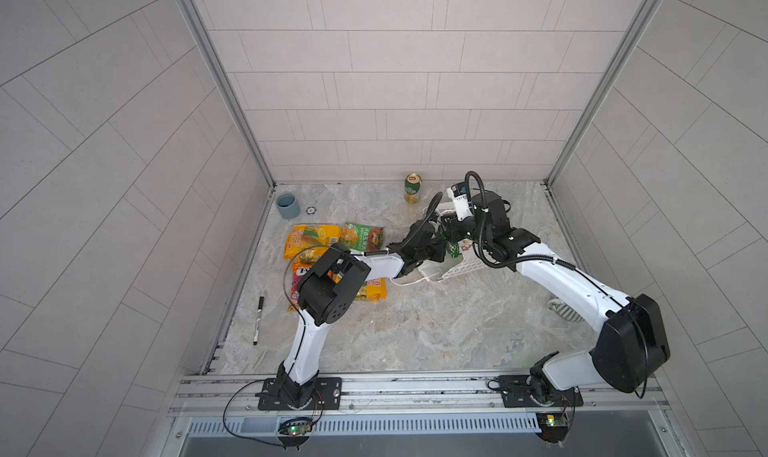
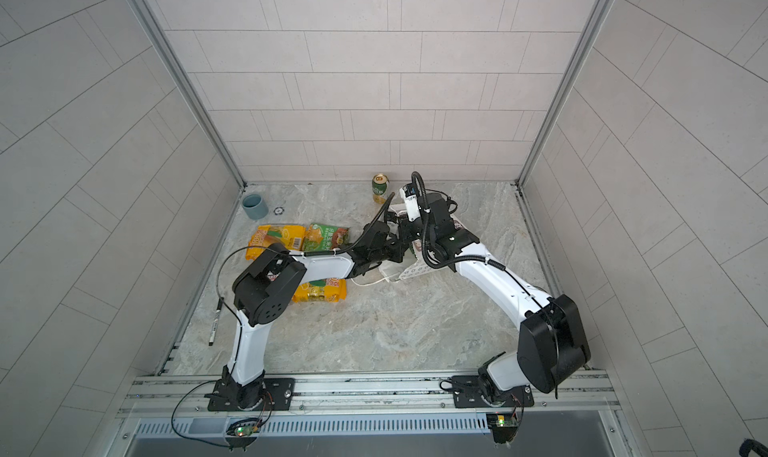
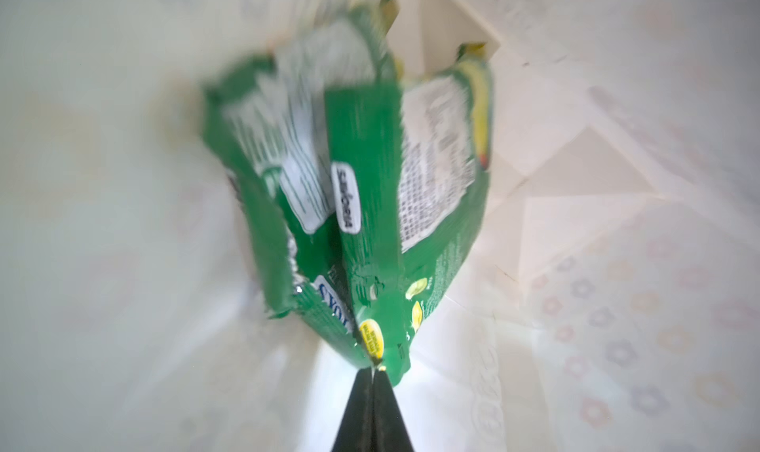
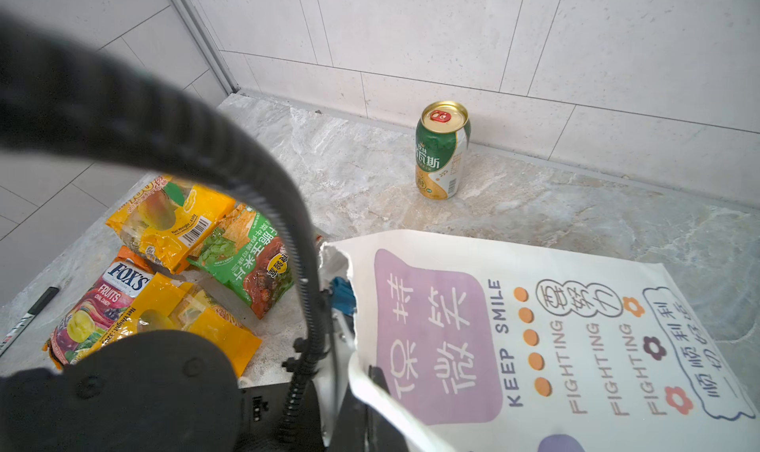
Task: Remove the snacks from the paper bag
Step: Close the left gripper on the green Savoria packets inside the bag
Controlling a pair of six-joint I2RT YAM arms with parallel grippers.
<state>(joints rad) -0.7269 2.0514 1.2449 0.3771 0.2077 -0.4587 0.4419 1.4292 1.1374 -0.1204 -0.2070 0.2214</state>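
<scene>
"FOX'S FRUITS" on the orange-purple packet [image 4: 103, 302]; "KEEP SMILE", "FIGHTING" on the paper bag [image 4: 575, 256].

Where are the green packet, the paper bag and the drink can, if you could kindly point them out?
green packet [image 3: 366, 174]: left wrist view, on its central back seam.
paper bag [image 4: 436, 335]: right wrist view, on its large purple panel.
drink can [image 4: 442, 147]: right wrist view, on its green label band.

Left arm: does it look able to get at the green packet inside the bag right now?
Yes, it seems so: the left gripper is inside the bag, shut on an edge of the green packet. The right gripper appears to hold the bag's mouth, and nothing else lies between.
</scene>
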